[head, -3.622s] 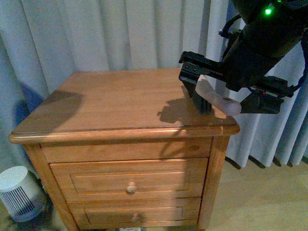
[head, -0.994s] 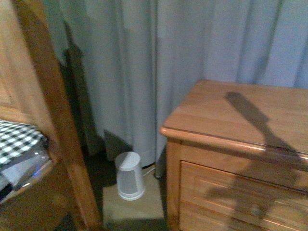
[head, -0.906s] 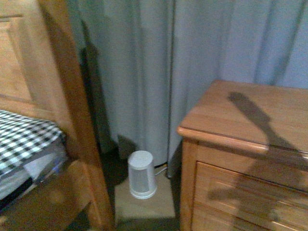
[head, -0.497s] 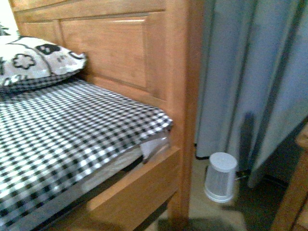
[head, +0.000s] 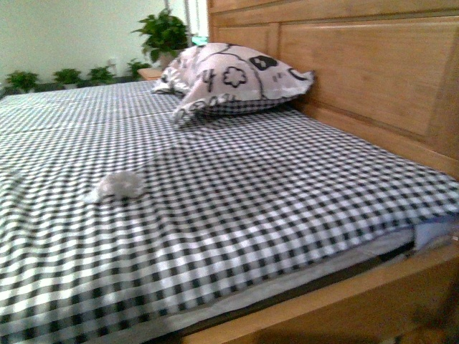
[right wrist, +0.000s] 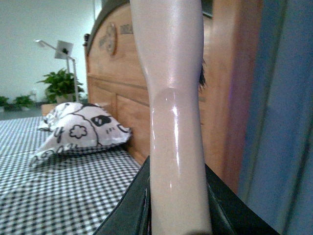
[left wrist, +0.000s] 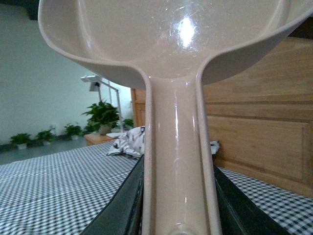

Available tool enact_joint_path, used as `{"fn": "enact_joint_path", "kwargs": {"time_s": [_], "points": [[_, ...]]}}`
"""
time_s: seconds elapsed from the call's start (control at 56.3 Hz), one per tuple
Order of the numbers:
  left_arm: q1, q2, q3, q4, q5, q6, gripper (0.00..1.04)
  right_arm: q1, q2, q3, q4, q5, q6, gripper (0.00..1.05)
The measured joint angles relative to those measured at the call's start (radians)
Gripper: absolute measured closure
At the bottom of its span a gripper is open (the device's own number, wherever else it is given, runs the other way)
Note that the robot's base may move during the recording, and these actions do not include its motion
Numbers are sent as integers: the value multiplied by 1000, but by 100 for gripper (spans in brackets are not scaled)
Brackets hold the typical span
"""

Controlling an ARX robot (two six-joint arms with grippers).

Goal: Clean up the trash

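The trash [head: 118,185], a small white crumpled wad, lies on the black-and-white checked bed [head: 237,215], left of centre in the front view. Neither arm shows in that view. In the left wrist view my left gripper [left wrist: 177,210] is shut on the handle of the pink dustpan [left wrist: 171,44], whose pan fills the upper part of that picture. In the right wrist view my right gripper [right wrist: 176,205] is shut on the pale handle of the brush [right wrist: 173,98]; dark bristles peek out beside the handle's far end. The trash is not in either wrist view.
A white-and-black patterned pillow [head: 233,79] rests against the wooden headboard [head: 358,72] at the bed's far right. Potted plants [head: 166,32] stand beyond the bed by a pale wall. A wooden bed rail [head: 337,304] runs along the near edge. A blue curtain [right wrist: 283,122] hangs by the headboard.
The front view has swung left from the nightstand, past the curtain and small white heater, onto the bed. The trash and pillow have come into view; the right arm has left it.
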Motion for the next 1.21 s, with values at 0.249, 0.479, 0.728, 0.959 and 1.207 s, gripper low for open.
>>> {"fn": "enact_joint_path", "kwargs": {"time_s": [0.249, 0.479, 0.728, 0.959, 1.207], "points": [[3, -5, 0, 0, -16, -3, 77, 5, 9, -2, -1, -16, -2, 84], [-36, 16, 57, -175, -121, -62, 77, 2, -1, -3, -2, -2, 0, 84], [96, 186, 224, -729, -150, -208, 77, 0, -3, -3, -1, -1, 0, 84], [185, 340, 222, -599, 34, -39, 77, 1, -2, -3, -1, -3, 0, 84], [182, 545, 222, -576, 129, 198, 77, 1, -2, -3, -1, -3, 0, 84]]}}
